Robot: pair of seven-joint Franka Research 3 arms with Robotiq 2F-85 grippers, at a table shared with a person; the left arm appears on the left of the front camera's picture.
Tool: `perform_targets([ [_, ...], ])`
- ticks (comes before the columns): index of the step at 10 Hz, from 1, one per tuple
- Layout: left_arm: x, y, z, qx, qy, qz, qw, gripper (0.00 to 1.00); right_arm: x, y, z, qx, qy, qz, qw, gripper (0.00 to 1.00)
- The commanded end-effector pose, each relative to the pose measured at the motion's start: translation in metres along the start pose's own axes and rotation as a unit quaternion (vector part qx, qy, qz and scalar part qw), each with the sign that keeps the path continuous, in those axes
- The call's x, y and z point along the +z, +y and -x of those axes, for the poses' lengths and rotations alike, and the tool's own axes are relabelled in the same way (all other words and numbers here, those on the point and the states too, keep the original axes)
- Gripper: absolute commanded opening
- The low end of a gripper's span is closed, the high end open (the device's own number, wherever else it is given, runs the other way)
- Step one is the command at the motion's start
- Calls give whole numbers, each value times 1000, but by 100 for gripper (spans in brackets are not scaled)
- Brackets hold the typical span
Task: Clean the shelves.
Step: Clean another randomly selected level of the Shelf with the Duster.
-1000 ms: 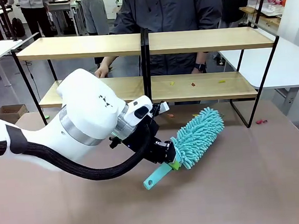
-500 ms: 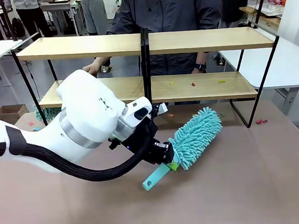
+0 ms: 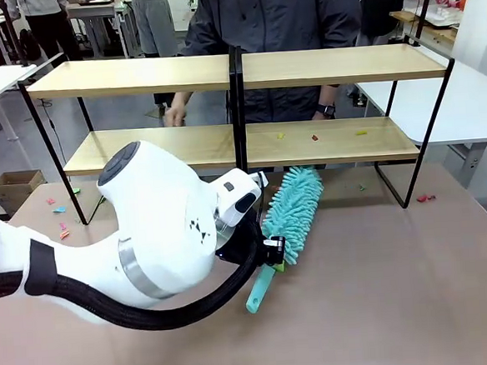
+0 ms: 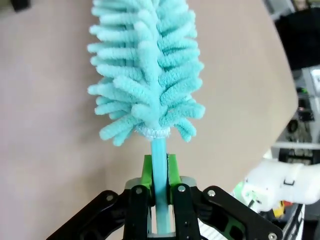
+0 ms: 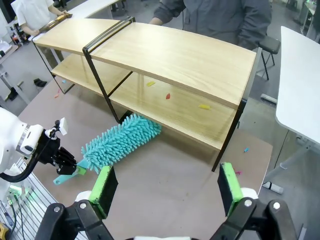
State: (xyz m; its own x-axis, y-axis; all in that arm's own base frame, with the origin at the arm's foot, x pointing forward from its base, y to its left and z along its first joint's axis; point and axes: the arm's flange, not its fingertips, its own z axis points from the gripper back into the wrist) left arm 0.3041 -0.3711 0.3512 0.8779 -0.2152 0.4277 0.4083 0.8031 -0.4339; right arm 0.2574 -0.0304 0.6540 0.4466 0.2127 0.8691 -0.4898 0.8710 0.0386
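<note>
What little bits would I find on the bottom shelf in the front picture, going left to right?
Greenish-yellow scrap → red scrap → yellow scrap. All three lie on the right half of the lower board of the shelves.

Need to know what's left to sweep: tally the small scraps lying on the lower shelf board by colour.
Yellow scraps: 2
Red scrap: 1
Total: 3, all on the lower board of the shelves, right of the centre post.
</note>
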Motion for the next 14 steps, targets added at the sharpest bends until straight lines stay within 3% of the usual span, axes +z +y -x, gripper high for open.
perform_targets([
  [1,-2,-3,3,54,-11,-58,997,13,0,-1,0,-1,-1,-1,1000,100],
  [4,-4,1,-1,107,-44,-113,987,13,0,-1,0,-1,-1,-1,1000,100],
  [7,-14,-1,-13,109,-57,-101,987,13,0,-1,0,-1,-1,-1,1000,100],
  [10,-28,-18,-23,100,-50,-52,992,13,0,-1,0,-1,-1,-1,1000,100],
  [12,-47,-23,-47,156,-51,-84,983,13,0,-1,0,-1,-1,-1,1000,100],
  [13,-27,17,-7,101,-51,-46,993,13,0,-1,0,-1,-1,-1,1000,100],
  [14,-27,17,-7,101,-51,-46,993,13,0,-1,0,-1,-1,-1,1000,100],
])
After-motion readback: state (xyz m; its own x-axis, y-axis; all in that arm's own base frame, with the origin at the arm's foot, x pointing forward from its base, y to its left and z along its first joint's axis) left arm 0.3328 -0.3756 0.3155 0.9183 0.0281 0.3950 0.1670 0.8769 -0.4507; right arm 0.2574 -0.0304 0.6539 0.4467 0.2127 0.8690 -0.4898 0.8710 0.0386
